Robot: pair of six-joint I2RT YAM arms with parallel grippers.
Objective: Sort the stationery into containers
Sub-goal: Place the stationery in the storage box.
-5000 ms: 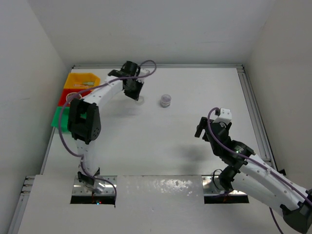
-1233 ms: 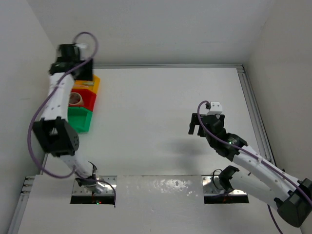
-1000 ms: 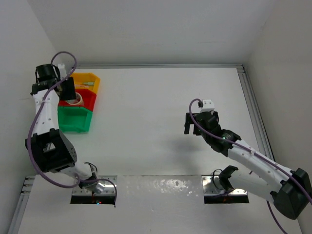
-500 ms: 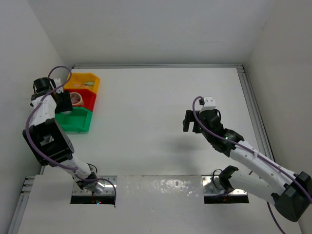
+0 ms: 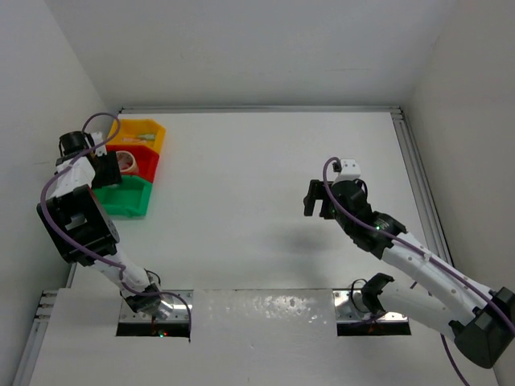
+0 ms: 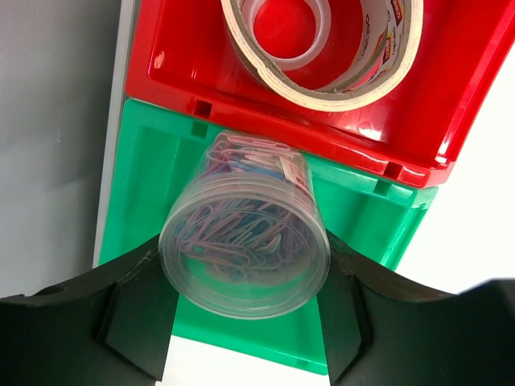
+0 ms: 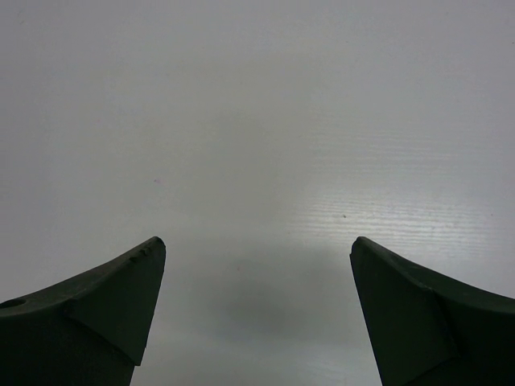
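Note:
My left gripper (image 6: 245,277) is shut on a clear round tub of pastel paper clips (image 6: 241,241) and holds it over the green bin (image 6: 366,221). The red bin (image 6: 467,88) beyond it holds a tan tape roll (image 6: 354,80) with a smaller white ring inside it. In the top view the left gripper (image 5: 100,170) hangs at the left edge by the yellow-orange bin (image 5: 145,133), red bin (image 5: 149,161) and green bin (image 5: 129,201). My right gripper (image 5: 318,201) is open and empty above bare table; its fingertips (image 7: 145,265) stand wide apart.
The white wall stands close on the left of the bins. A metal rail (image 5: 422,185) runs along the table's right edge. The arm bases (image 5: 153,301) sit at the near edge.
The left gripper, holding the tub of clips, has come from near the middle of the table to the green bin. The right gripper has barely moved.

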